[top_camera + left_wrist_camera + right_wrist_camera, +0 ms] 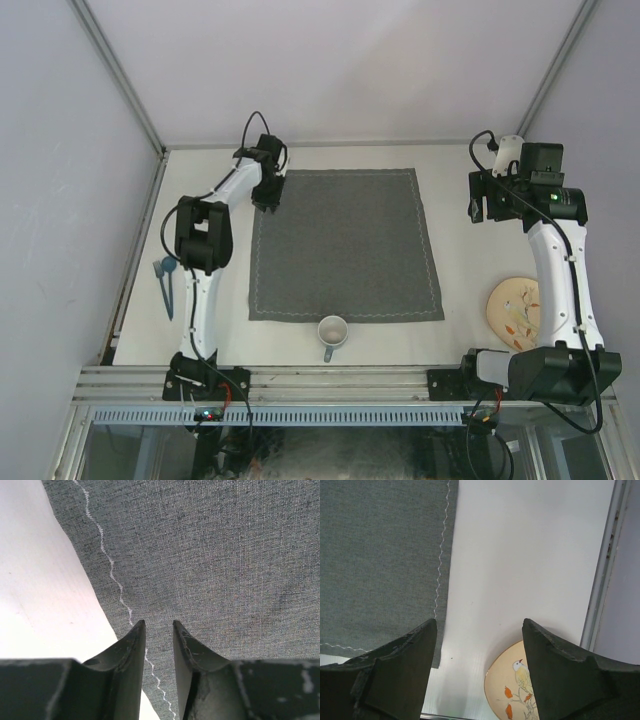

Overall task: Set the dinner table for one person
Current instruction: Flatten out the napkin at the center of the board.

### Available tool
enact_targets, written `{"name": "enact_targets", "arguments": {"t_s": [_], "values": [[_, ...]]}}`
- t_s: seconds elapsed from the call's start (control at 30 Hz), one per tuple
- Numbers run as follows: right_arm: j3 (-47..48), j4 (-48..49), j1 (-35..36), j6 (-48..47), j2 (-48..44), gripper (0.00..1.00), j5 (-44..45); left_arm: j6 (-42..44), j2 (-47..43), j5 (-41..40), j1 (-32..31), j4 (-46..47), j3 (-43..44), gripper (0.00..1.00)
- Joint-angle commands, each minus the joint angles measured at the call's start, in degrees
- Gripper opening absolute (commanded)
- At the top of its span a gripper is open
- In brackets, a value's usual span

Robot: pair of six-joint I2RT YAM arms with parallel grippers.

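My left pincer sits low over the far-left corner of the grey cloth. Its jaws are drawn to a narrow slot with the white stitch line running between them, and nothing is caught in them that I can see. My right pincer is spread wide and empty above bare bench, between the cloth's right hem and the plate.

The bench lies under everything, off-white, showing all around the cloth.

What worries me:
- If I nip that corner and pull, the whole cloth may drag or rumple. The mug stands right at the near hem, so a sliding edge could shove or tip it.
- If I close too high I get no fabric; too low, and my tips scrape the bench.
- The plate lies flat near the right rail, so a clumsy bite at its rim could skate it toward the edge.
- The blue fork and spoon lie beside my left arm — a careless sweep could knock them.

I can read no writing or brand anywhere. The plate carries only a painted bird and orange sprigs.
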Motion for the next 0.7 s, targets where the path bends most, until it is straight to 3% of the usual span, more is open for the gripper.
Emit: {"name": "enact_targets", "arguments": {"t_s": [0.0, 0.27, 0.67], "values": [[0.31, 0.64, -0.23, 0.35, -1.86, 0.69, -0.48, 0.05, 0.76, 2.02, 0.56, -0.56, -0.29, 0.31], [0.4, 0.67, -0.22, 0.5, -2.11, 0.69, 0.12, 0.03, 1.83, 2.91, 0.77, -0.74, 0.2, 0.29], [1.26, 0.15, -0.22, 0.59, -1.76, 0.7, 0.85, -0.02, 3.02, 4.82, 0.91, -1.1, 1.35, 0.09]]}}
